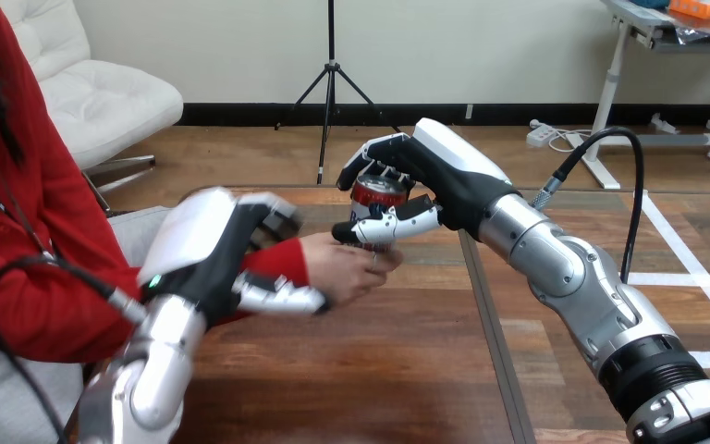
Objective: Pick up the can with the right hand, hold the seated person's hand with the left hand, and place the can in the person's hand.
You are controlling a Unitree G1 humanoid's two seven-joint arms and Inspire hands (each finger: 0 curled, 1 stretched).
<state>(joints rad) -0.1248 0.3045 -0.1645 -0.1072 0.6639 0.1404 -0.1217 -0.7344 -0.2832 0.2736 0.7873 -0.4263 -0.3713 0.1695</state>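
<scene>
Here, over the table's (379, 379) left half, the left hand (201, 248) clasps the person's wrist (275, 263), the person's hand (344, 270) holds the lower part of the can, and just above it the right hand (451, 178) grips the can (378, 194).

Wooden bench (379, 370) of dark brown planks, a seam (485, 314) running near to far right of middle, white tape strips (661, 277) on its right part
</scene>
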